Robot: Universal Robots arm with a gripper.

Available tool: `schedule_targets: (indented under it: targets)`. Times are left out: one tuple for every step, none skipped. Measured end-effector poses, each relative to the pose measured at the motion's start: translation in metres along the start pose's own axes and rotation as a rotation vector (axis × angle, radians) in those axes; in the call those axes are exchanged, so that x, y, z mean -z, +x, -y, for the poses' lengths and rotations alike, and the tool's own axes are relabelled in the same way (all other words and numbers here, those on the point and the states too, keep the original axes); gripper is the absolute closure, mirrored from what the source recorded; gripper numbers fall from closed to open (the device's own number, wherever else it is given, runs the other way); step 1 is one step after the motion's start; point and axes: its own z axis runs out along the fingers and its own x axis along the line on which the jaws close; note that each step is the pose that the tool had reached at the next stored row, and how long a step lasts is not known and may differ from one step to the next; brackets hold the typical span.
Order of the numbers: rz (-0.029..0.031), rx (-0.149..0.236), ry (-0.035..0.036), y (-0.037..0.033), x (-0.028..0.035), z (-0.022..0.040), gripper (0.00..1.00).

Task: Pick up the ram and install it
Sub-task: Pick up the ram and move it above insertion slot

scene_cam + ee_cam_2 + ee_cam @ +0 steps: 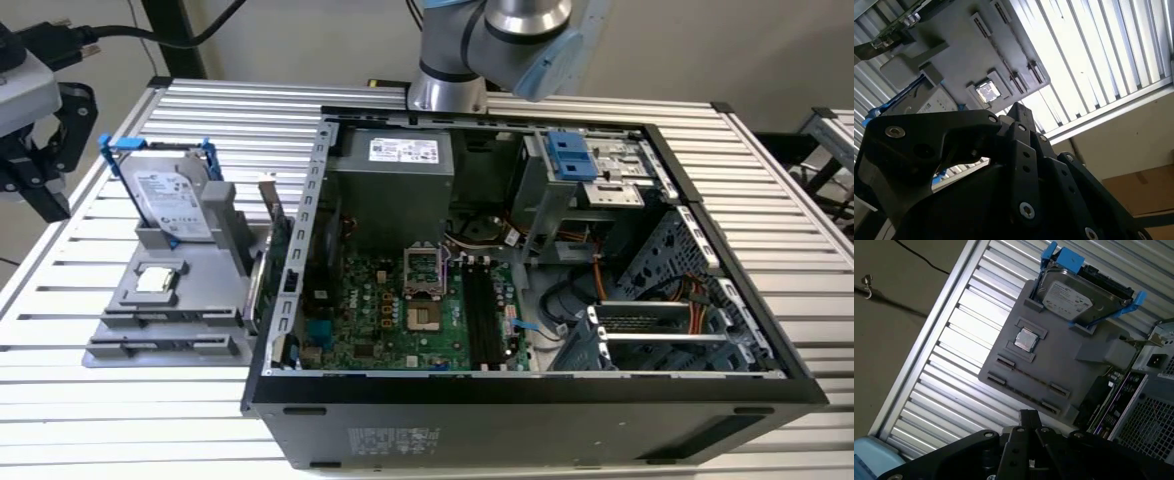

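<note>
Exterior view: gripper [38,185], aperture impossible to tell, hangs beside the tray [134,300]; the ram [174,319] lies toward four o'clock, long axis nine-to-three.

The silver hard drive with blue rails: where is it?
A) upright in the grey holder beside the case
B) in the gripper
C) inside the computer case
A: the hard drive stands upright in the grey holder, outside the open case, at the exterior view's left.
</note>
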Motion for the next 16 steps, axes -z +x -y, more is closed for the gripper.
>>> schedule_targets:
  targets:
    - [0.0000,0.000,0.0000,0.0000,0.0000,0.0000,1.00]
    - [0.0000,0.000,0.0000,0.0000,0.0000,0.0000,1.00]
    - [0.0000,0.001,0.0000,0.0000,0.0000,0.0000,1.00]
    - [-0.0001,0.003,0.0000,0.0000,0.0000,0.0000,1.00]
    - [-0.0003,0.006,0.0000,0.0000,0.0000,0.0000,1.00]
    - [-0.0004,0.009,-0.0001,0.0000,0.0000,0.0000,1.00]
    - [-0.0005,0.013,-0.0002,0.0000,0.0000,0.0000,1.00]
    - [-0.0007,0.017,-0.0002,0.0000,0.0000,0.0000,1.00]
    - [-0.0009,0.021,-0.0003,0.0000,0.0000,0.0000,1.00]
    - [-0.0012,0.027,-0.0004,0.0000,0.0001,0.0000,1.00]
    - [-0.0014,0.032,-0.0005,0.0000,0.0001,0.0000,1.00]
    - [-0.0016,0.038,-0.0006,0.0000,0.0001,0.0000,1.00]
    - [-0.0018,0.043,-0.0007,0.0000,0.0000,0.0000,1.00]
    - [-0.0021,0.050,-0.0008,0.0000,0.0000,0.0000,1.00]
    - [-0.0024,0.056,-0.0009,0.0000,0.0000,0.0000,1.00]
    - [-0.0026,0.062,-0.0010,0.0000,0.0000,0.0000,1.00]
